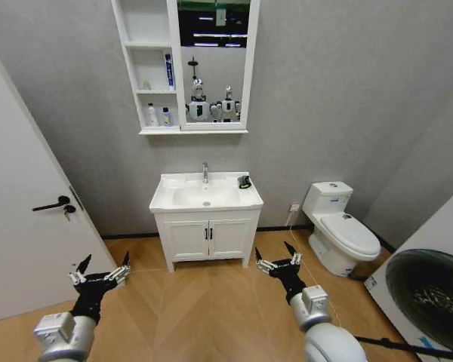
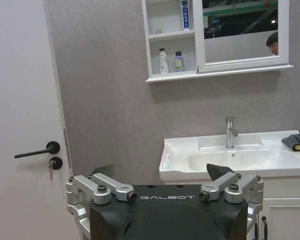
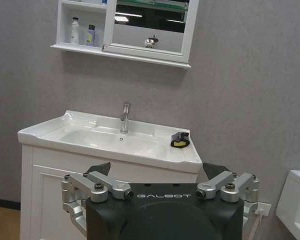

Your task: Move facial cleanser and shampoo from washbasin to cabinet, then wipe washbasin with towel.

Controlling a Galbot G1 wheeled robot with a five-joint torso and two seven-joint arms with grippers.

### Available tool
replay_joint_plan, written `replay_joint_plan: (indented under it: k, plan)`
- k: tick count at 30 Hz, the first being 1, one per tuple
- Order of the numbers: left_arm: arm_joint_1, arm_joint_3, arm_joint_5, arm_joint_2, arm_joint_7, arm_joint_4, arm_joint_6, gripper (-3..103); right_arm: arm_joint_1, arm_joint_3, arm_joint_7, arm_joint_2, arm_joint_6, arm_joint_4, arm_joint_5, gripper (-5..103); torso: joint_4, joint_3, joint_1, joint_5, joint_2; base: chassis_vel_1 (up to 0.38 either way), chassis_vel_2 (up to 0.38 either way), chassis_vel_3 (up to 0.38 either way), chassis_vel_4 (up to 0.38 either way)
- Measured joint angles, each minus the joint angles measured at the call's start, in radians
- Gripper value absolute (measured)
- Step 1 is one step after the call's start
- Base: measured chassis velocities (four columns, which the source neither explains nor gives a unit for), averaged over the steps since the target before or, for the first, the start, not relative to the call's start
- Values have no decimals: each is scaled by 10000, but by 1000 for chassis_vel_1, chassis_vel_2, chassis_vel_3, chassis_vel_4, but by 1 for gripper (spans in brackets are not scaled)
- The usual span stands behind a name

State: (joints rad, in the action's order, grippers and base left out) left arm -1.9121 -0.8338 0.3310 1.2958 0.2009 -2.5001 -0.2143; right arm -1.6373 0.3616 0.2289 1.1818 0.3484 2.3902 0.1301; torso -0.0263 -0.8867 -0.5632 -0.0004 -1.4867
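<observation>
The white washbasin (image 1: pixel 166 197) (image 2: pixel 177 156) (image 3: pixel 50 131) stands against the far wall, well ahead of both arms. A dark towel (image 1: pixel 244 182) (image 2: pixel 296 142) (image 3: pixel 180 140) lies bunched on its right rim. Above it, the cabinet (image 1: pixel 152 130) (image 2: pixel 172 76) (image 3: pixel 65 47) holds a white bottle (image 1: pixel 152 115) (image 2: pixel 163 61) and a small purple bottle (image 1: pixel 166 116) (image 2: pixel 178 61) in its lowest cubby. A blue-white tube (image 1: pixel 168 72) stands one cubby up. Which of these are the facial cleanser and shampoo, I cannot tell. My left gripper (image 1: pixel 100 273) (image 2: pixel 160 172) and right gripper (image 1: pixel 278 260) (image 3: pixel 157 170) hover open over the floor, holding nothing.
A white two-door vanity (image 1: pixel 208 237) carries the basin. To the left is a white door (image 1: pixel 23 226) with a black handle, to the right a toilet (image 1: pixel 340 230), and a washing machine (image 1: pixel 430 294) at the near right. Wooden floor (image 1: pixel 204 302) stretches between me and the vanity.
</observation>
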Motion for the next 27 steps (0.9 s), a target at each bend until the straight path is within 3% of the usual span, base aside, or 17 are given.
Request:
replay_joint_plan:
  k: [7, 27]
  plan:
    - [0, 0, 0, 0, 0, 0, 0, 100, 242, 31, -90, -86, -479, -377, 44, 100, -1, 1, 2, 5, -1, 121, -115, -117, 123]
    - [1, 0, 0, 0, 0, 0, 0, 100, 313, 96, -93, -126, -473, -425, 108, 100, -1, -1, -4, 4, 2, -2, 2, 3, -2]
